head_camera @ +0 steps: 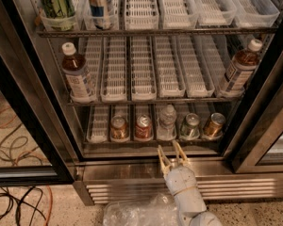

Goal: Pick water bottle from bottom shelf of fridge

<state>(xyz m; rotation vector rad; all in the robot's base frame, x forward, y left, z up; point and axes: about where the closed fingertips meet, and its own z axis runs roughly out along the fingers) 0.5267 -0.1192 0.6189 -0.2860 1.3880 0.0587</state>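
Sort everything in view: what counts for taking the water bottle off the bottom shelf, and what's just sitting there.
Job in hand: water bottle; bottom shelf; fridge; gripper, open, just below the shelf front.

Lying about: four cans; two brown-liquid bottles; floor cables; plastic bag.

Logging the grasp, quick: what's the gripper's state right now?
Gripper: open, holding nothing, at the base of the fridge, just short of the water bottle.
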